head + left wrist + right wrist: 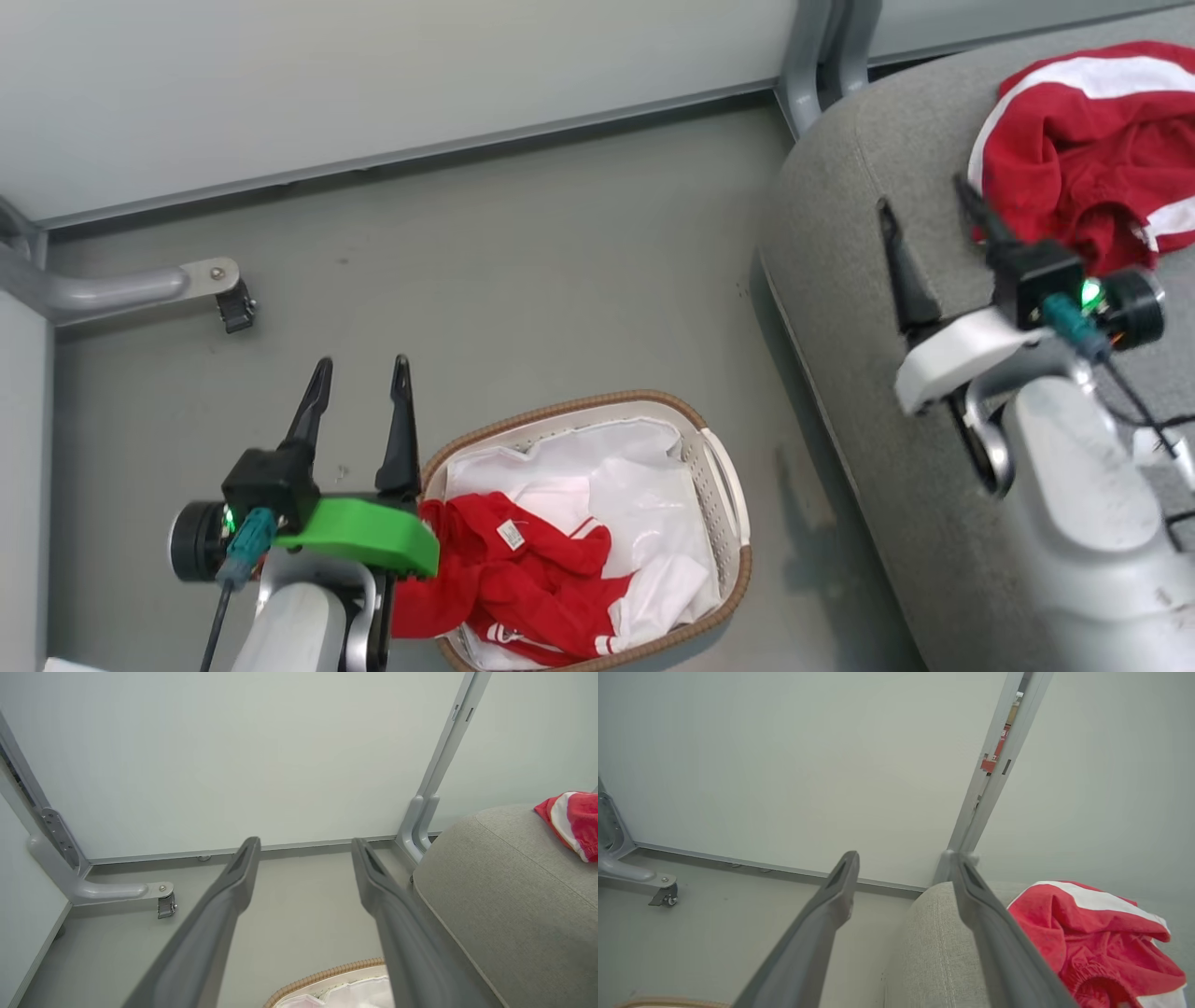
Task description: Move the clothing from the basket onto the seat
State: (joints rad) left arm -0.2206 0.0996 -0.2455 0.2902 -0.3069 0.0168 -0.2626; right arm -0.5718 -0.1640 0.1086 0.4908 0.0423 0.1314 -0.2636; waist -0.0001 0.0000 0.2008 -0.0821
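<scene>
A red garment with white trim (523, 583) lies crumpled in the oval basket (733, 509) on a white liner (635, 485), spilling over the basket's left rim. A second red-and-white garment (1083, 159) rests on the grey seat (840, 205), also seen in both wrist views (572, 821) (1092, 942). My left gripper (362, 373) is open above the floor just left of the basket, nothing between its fingers. My right gripper (924, 210) is open above the seat, just left of the garment there, holding nothing.
A pale wall panel with a grey baseboard runs across the back. A grey frame leg with a caster (233, 308) stands on the floor at the left. Another metal post (822, 56) rises behind the seat's corner. Bare grey floor (523, 280) lies between basket and wall.
</scene>
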